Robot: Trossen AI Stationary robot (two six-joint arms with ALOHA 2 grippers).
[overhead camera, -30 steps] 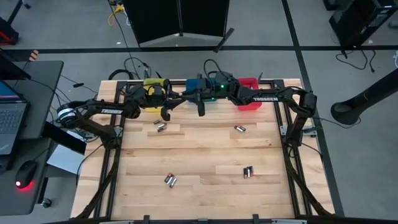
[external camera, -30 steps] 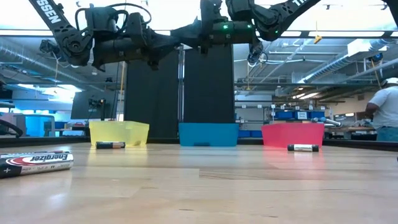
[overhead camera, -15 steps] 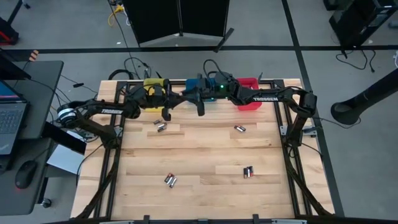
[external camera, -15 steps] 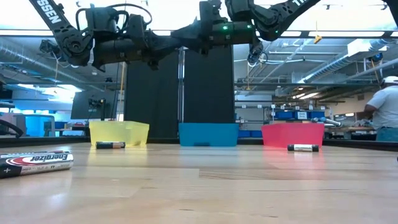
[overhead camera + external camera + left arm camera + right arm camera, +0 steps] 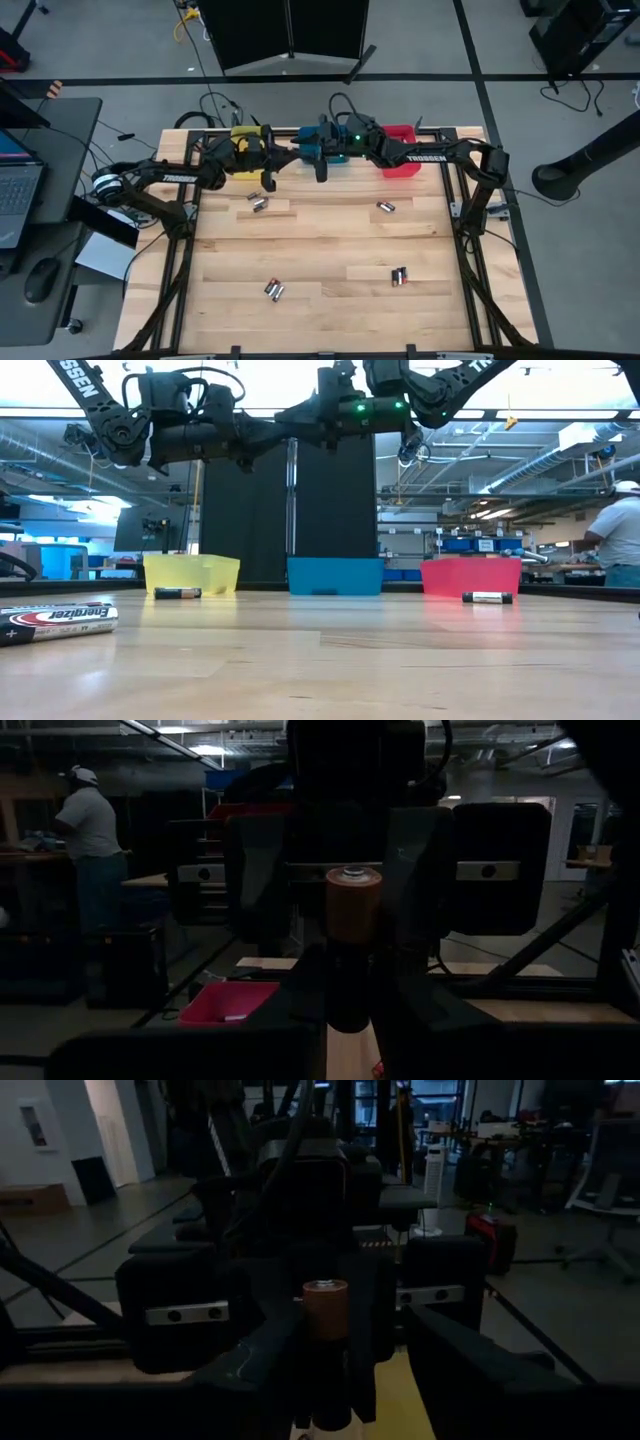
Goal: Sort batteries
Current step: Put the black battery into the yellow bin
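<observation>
At the far edge of the wooden table (image 5: 320,240) the two dark arms met above the bins. I counted one table, two arms and three bins – a yellow bin (image 5: 191,574), a blue bin (image 5: 335,575) and a red bin (image 5: 470,576).

The high view showed the loose batteries lying well apart in four places: a pair (image 5: 258,203) near the yellow bin, a single cell (image 5: 385,207) near the red bin, a pair (image 5: 400,276) lower on the right and a pair (image 5: 273,290) lower on the left, seven as far as I could count. The low view showed only three of them, but close by it showed a labelled battery (image 5: 55,622) that could be read.

Only the wrist views showed the eighth one – a copper-topped battery (image 5: 352,905) standing upright, clamped in the left gripper (image 5: 352,1010), high above the table. The right gripper (image 5: 340,1380) faced it, its fingers standing apart on both sides of this cell.

One person (image 5: 620,540) stood in the room behind.
</observation>
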